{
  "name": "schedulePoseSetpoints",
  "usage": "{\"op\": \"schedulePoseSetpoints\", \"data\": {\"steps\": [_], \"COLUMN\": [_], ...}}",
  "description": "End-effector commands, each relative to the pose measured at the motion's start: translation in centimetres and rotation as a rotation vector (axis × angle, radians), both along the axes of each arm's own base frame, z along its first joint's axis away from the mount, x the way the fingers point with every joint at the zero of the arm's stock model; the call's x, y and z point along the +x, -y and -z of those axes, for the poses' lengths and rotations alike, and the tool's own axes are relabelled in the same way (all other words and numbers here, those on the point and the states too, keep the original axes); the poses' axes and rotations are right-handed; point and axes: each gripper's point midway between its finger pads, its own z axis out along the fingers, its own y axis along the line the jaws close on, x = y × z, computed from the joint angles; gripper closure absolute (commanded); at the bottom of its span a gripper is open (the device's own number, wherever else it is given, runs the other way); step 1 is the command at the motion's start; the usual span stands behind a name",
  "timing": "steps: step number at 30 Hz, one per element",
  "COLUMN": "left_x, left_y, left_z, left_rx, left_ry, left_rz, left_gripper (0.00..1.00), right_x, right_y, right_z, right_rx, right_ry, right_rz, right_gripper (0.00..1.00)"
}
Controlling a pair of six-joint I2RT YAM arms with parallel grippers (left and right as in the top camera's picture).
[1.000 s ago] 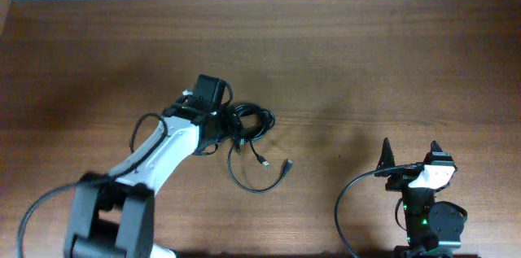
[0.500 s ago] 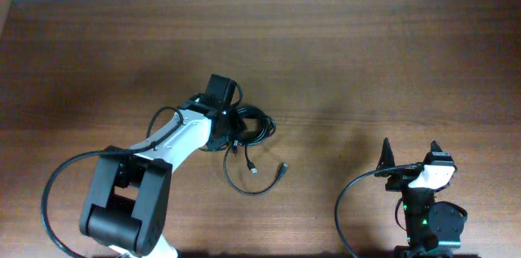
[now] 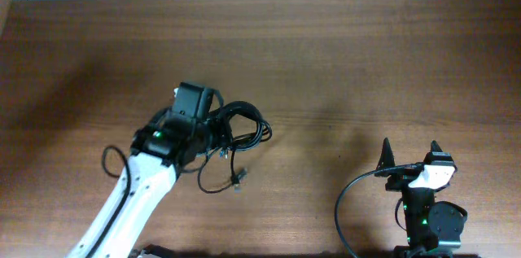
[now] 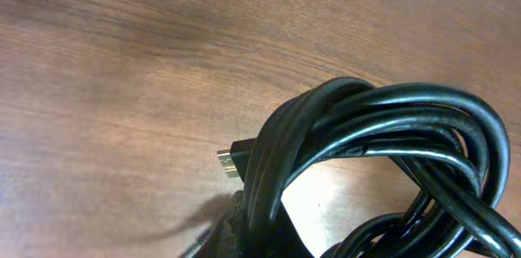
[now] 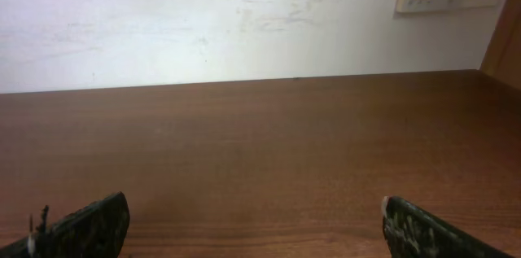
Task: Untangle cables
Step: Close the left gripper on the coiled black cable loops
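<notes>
The cables (image 3: 244,122) are a knot of thin black cords near the table's middle. One loose strand (image 3: 213,183) loops down toward the front and ends in a small plug. My left gripper (image 3: 218,134) is shut on the knot's left side. In the left wrist view the coiled cables (image 4: 383,128) fill the frame close up, a metal plug tip (image 4: 226,160) pokes out beside them, and the left gripper (image 4: 262,238) clamps the strands at the bottom edge. My right gripper (image 3: 409,150) stands open at the front right, far from the cables, with nothing between its fingers (image 5: 89,224).
The brown wooden table (image 3: 366,54) reaches a white wall at the back. A thick black robot wire (image 3: 346,201) curves beside the right arm's base. Another arm wire (image 3: 110,160) loops beside the left arm.
My left gripper has shut on the knot and moved up. The loose strand and its plug have dragged left. The right arm has not moved.
</notes>
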Motion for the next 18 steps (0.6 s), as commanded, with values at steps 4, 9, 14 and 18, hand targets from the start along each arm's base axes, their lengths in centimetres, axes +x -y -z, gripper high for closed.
{"op": "schedulePoseSetpoints", "data": {"steps": [4,9,14,18], "left_x": [-1.7,-4.1,-6.2,-7.2], "left_y": [-0.2,0.4,3.7,4.7], "left_z": [-1.0,0.0,0.2,1.6], "left_rx": [0.068,0.114,0.068,0.07], "left_ry": [0.033,-0.026,-0.009,-0.021], "left_rz": [0.154,0.333,0.582,0.63], "left_gripper": [1.0,1.0,1.0,1.0], "right_x": [0.0,0.0,0.0,0.0], "right_y": [0.3,0.3,0.3,0.3], "right_z": [0.4,0.4,0.4,0.4], "right_rx": [0.003,0.003,0.003,0.003], "right_ry": [-0.008,-0.008,-0.008,-0.008], "right_rz": [0.013,0.013,0.013,0.013], "right_gripper": [0.01,0.02,0.02,0.01]}}
